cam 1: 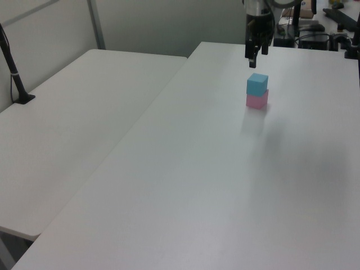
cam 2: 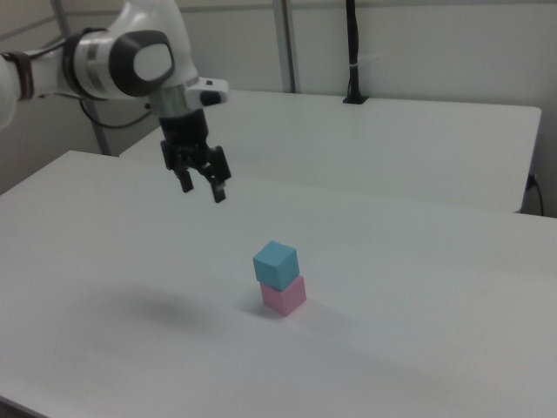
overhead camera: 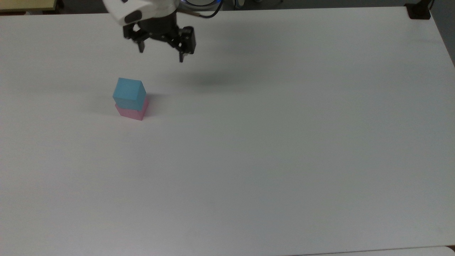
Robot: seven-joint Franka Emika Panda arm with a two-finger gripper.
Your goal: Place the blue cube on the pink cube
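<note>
- Two cubes make one stack on your white table (overhead camera: 284, 142): the blue cube (overhead camera: 129, 93) sits right on top of the pink cube (overhead camera: 132, 111), touching, nothing else holding it.
- Blue cube is turned a bit vs. the pink one, so in the top view a strip of pink shows at the stack's right & bottom edge.
- Your gripper (overhead camera: 160, 55) hangs in the air w/ fingers spread apart, nothing between them, clear of both cubes.
- In the top view the gripper is up & to the right of the stack, near the table's far edge; its shadow falls on the table to the stack's right.
- Left view: gripper (cam 1: 253, 57) is above the blue cube (cam 1: 257, 84), w/ a visible gap; pink cube (cam 1: 256, 101) under it.
- Right view: gripper (cam 2: 202, 188) is up & to the left of the blue cube (cam 2: 276, 264), pink cube (cam 2: 284, 295) below; white arm (cam 2: 113, 61) reaches in from the right view's left.
- A second white table (cam 1: 84, 112) stands beside yours, w/ a black post (cam 1: 14, 73) on it.
</note>
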